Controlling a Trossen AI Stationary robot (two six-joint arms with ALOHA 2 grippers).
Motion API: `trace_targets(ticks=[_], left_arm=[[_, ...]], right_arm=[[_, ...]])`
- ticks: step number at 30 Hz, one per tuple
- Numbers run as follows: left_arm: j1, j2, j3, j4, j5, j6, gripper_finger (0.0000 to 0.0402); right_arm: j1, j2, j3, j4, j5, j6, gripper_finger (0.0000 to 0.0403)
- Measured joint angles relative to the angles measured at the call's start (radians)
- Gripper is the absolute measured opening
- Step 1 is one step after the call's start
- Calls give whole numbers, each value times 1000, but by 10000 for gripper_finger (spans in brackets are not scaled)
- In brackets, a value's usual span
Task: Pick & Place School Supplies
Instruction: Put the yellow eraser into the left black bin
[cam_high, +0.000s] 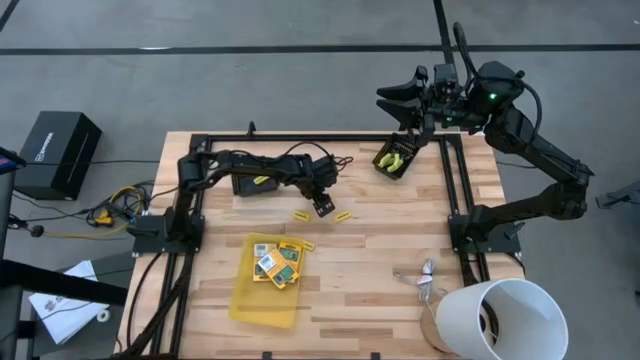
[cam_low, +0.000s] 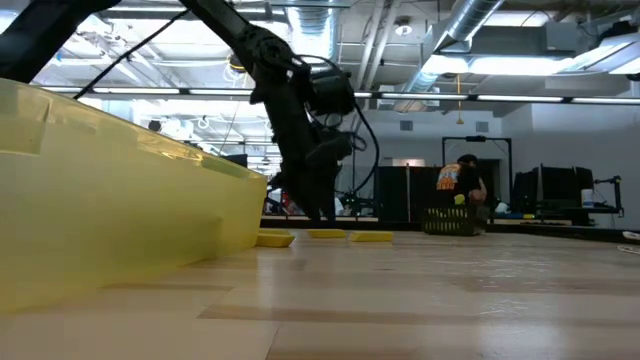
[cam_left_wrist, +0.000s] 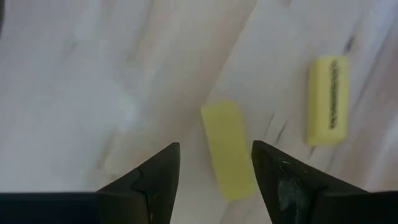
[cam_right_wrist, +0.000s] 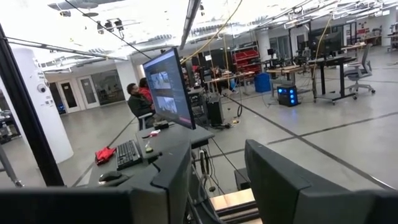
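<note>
1. Two arms are in play, but only the left gripper is working: it hangs low over the middle of the bench, jaws spread open, nothing held.
2. In the left wrist view a short yellow stick lies on the wood right between the two fingers, lengthwise along the gap and a little nearer one finger than the other. A second stick lies near, off to one side and apart from the first.
3. The high view shows three loose sticks around this gripper, with the yellow tray nearer the front edge holding printed boxes.
4. To do the grasp well, I would centre the gap on the stick first, so both fingers meet its long sides together and it does not swivel out.
5. Descend until the fingertips are just clear of the wood; the stick is low and flat, so a high close would probably slip over it.
6. Close gently, then lift straight up before travelling, keeping clear of the neighbouring stick.
7. The right gripper waits raised beyond the bench's far right corner, above a small dark basket holding yellow-green items; its jaws stand apart and empty.
</note>
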Motion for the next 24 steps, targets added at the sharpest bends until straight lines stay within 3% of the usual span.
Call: trace_targets(ticks=[3,13,16,20,24], left_arm=[[-7,40,0,5,41,-16,195],[-19,89,4,3,16,-27,185],[-11,89,2,4,9,-6,139],[-4,91,1,13,6,37,31],[-5,90,0,31,6,56,32]], right_arm=[[0,0,0,-3,0,0,141],[0,0,0,-38,1,8,145],[0,0,0,-41,0,7,143],[0,0,0,-41,1,0,139],[-13,0,0,-41,1,0,139]])
